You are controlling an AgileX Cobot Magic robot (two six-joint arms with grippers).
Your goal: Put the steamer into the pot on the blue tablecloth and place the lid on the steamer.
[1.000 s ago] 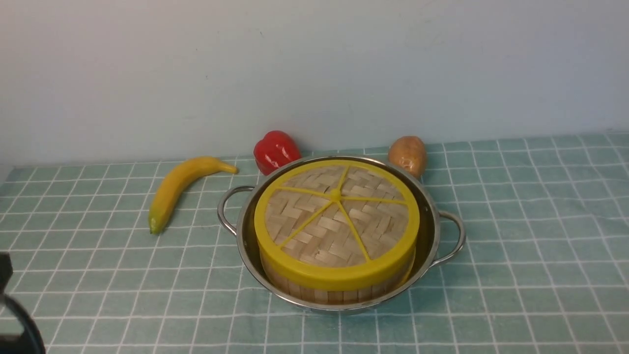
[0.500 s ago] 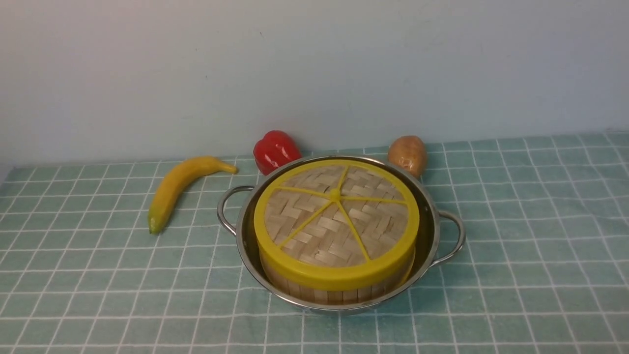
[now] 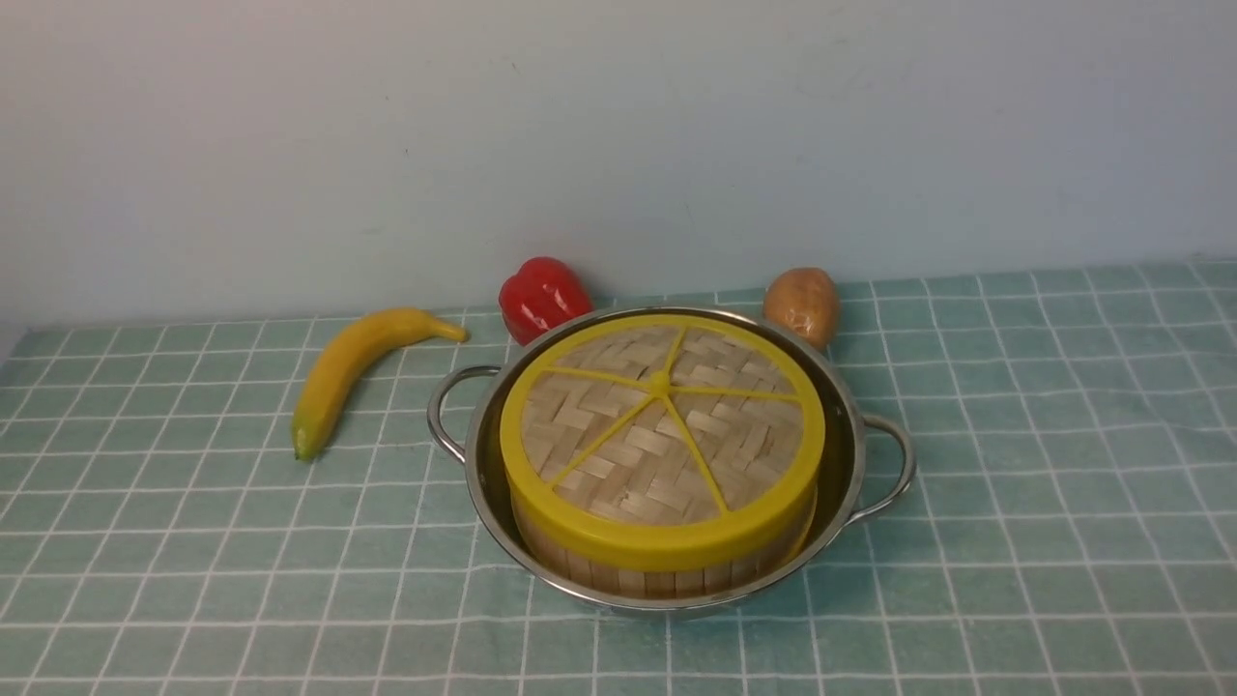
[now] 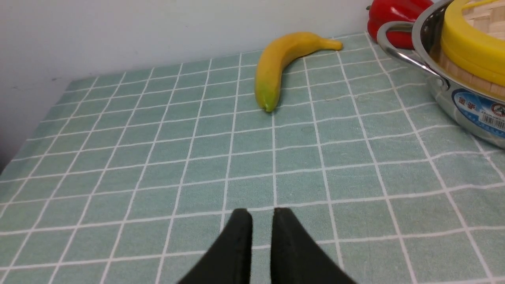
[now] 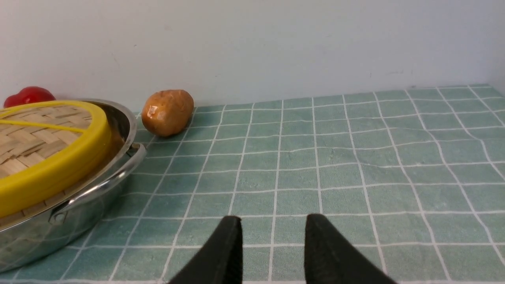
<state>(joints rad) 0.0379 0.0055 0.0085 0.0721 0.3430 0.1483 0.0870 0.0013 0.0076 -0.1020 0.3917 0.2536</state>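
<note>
The steamer (image 3: 667, 578), a bamboo-slat basket, sits inside the shiny pot (image 3: 850, 454) on the blue tablecloth (image 3: 1063, 435). The woven lid (image 3: 662, 425) with yellow rim and spokes lies flat on top of the steamer and hides its contents. Neither gripper shows in the front view. In the left wrist view my left gripper (image 4: 262, 213) hovers over bare cloth, left of the pot (image 4: 465, 106), jaws a narrow gap apart and empty. In the right wrist view my right gripper (image 5: 273, 221) is over the cloth to the right of the pot (image 5: 79, 213), open wider and empty.
A banana (image 3: 353, 362) lies left of the pot. A red pepper (image 3: 541, 295) and a brown potato (image 3: 802, 302) stand behind the pot near the back wall. The cloth's left edge shows in the left wrist view.
A dark part of my left arm at the lower left edge of the front view one second ago has left the picture. The pot, steamer and lid have not moved.
</note>
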